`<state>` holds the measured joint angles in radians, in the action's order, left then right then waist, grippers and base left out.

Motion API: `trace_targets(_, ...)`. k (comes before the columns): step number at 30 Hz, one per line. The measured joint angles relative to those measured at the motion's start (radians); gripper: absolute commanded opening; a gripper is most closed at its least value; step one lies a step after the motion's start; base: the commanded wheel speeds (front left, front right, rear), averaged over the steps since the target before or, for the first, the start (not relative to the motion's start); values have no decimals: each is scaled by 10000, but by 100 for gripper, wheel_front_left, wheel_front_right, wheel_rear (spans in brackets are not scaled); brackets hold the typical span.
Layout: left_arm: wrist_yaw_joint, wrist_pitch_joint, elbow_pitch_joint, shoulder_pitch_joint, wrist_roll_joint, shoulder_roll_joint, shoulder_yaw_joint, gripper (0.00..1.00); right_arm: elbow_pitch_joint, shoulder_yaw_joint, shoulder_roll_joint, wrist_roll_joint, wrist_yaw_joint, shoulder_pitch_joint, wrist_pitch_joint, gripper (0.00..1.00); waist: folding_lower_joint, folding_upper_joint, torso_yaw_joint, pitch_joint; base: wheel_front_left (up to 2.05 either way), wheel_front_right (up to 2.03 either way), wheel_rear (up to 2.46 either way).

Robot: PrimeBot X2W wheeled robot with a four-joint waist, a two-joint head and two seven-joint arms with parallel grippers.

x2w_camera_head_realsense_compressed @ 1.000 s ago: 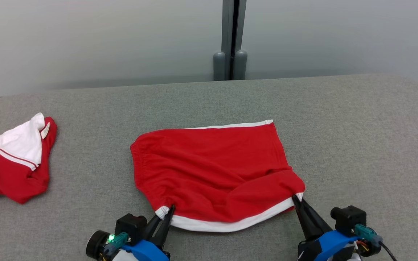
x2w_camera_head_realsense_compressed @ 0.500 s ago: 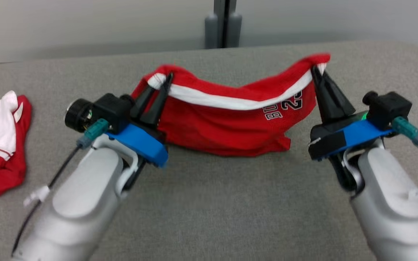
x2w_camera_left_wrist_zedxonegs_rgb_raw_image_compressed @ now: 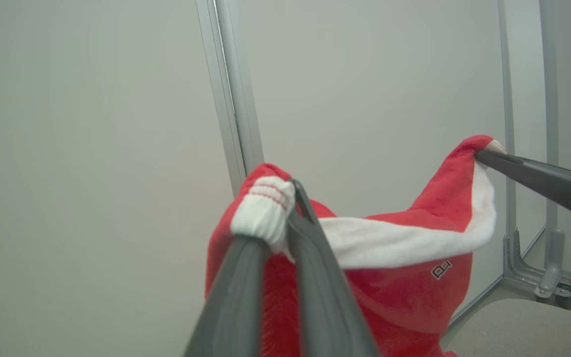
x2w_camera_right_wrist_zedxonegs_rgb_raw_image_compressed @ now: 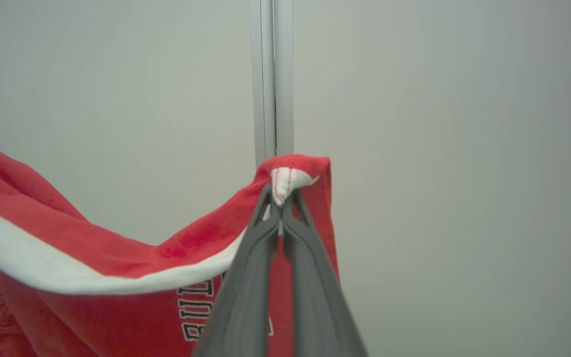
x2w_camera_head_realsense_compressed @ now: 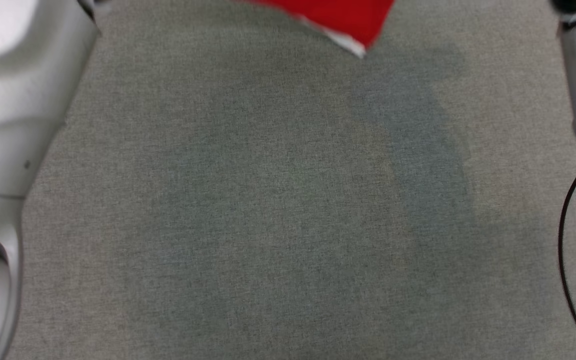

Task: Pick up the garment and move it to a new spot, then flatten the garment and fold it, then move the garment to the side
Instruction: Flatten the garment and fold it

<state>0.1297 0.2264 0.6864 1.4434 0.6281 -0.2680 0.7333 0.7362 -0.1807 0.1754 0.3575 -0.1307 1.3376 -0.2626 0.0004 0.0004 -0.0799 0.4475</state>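
Holding red garment [x2w_camera_left_wrist_zedxonegs_rgb_raw_image_compressed: 404, 297] up in the air over grey table [x2w_camera_head_realsense_compressed: 268, 200], white-banded edge on top, long axis running sideways from gripper to gripper, body hanging down. Clamping one white corner with left gripper [x2w_camera_left_wrist_zedxonegs_rgb_raw_image_compressed: 275, 218], fingers almost closed; pinching other corner with right gripper [x2w_camera_right_wrist_zedxonegs_rgb_raw_image_compressed: 279, 196], fully closed. Versus half a second back: raised higher, head camera tilted down.

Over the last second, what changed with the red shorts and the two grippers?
The red shorts went from lying flat on the grey table to hanging in the air, raised by both grippers. The head view has also tilted down. Unchanged: the left gripper and right gripper stay shut on the same white-trimmed hem corners.
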Motion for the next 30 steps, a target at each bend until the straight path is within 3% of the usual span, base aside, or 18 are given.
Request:
trace_targets(6, 0, 259, 635, 1585, 464, 140, 491, 0, 320, -59, 67, -134, 2, 1206, 0, 0, -3, 0, 23, 344, 0, 0, 0)
trace_targets(13, 0, 353, 487, 889, 755, 71, 1208, 0, 453, -236, 190, -77, 2, 510, -2, 0, -5, -2, 135, 450, 0, 0, 0)
trace_targets(18, 0, 355, -276, -1150, 911, -230, 640, 0, 284, -326, 167, 408, 0, -1232, 0, 0, -4, -2, 208, 366, 0, 0, 0)
trace_targets(19, 2, 351, -610, -2268, 826, -347, 330, 0, -33, -324, 94, 581, 0, -2049, 2, 0, -4, -2, 202, 259, 0, 0, 0)
trace_targets(30, -121, 353, -2500, -8103, -253, -40, -1137, 0, -2002, -499, -17, 748, 2, -7103, 2, 0, -7, -5, 381, -783, 0, 0, 0)
